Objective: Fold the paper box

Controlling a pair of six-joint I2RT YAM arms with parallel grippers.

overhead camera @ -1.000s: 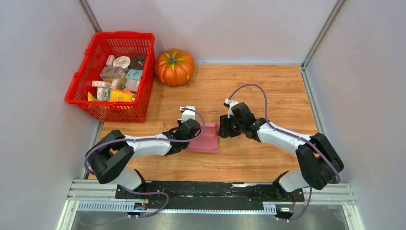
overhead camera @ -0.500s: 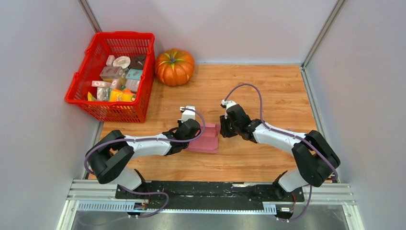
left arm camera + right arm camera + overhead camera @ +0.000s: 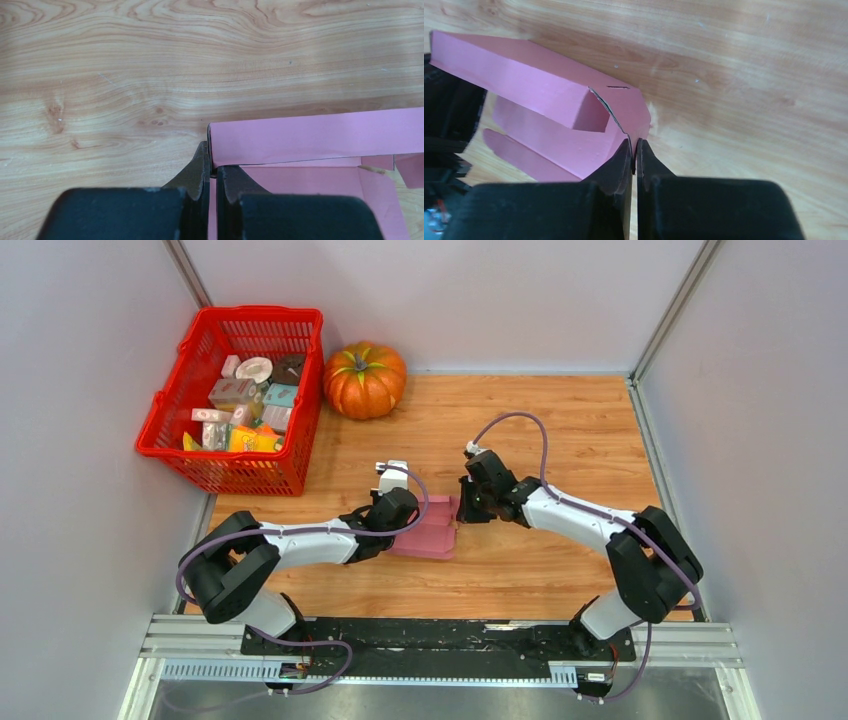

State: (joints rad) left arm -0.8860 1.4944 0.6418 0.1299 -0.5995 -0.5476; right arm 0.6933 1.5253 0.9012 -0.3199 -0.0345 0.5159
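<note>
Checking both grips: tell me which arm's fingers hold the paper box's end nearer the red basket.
The left arm's fingers pinch the paper box on the red basket side; the right arm's fingers pinch its far end.

Table (image 3: 560,430): paper box (image 3: 432,536), pumpkin (image 3: 364,380), perhaps basket (image 3: 250,472)

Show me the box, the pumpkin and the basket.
box (image 3: 435,538), top view, on its visible pink panel.
pumpkin (image 3: 364,385), top view, on its orange body below the stem.
basket (image 3: 245,472), top view, on its near red wall.
</note>
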